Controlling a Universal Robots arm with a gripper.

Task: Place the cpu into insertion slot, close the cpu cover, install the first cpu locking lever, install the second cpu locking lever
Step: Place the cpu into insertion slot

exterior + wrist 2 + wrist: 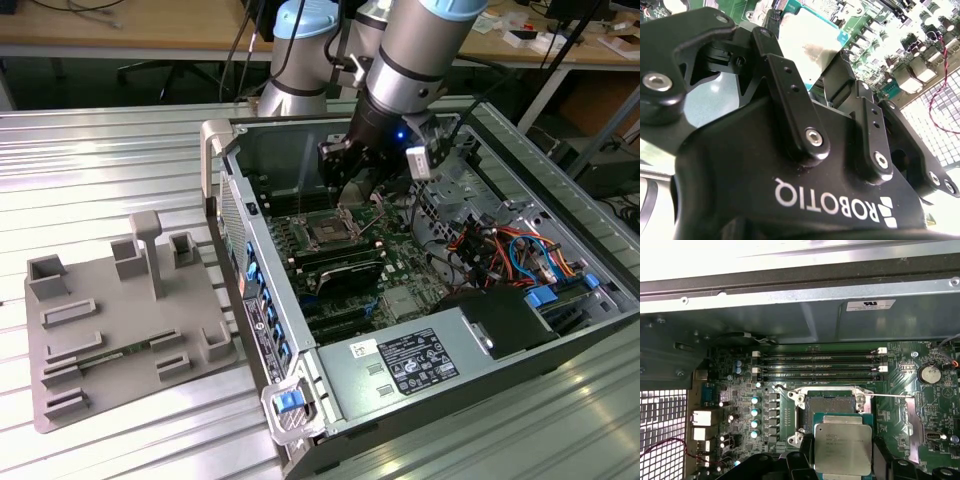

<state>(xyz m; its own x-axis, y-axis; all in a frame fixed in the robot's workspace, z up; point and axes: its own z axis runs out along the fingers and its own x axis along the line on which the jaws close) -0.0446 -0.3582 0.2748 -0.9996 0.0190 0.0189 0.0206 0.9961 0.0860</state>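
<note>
Bright overhead light, glare, washed-out highlights

An open computer case [236, 240] lies on the table [100, 150], with a fixture block [110, 320] beside it on the exterior view's left. Inside the case, the motherboard [740, 390] carries the insertion slot [832, 402], and the memory slots [820, 365] lie between that slot and a case wall. The gripper [347, 190] reaches down into the case, its 2 fingers [800, 462] on opposite sides of the cpu [842, 450], which hangs just over the slot's edge, not seated in it.
</note>
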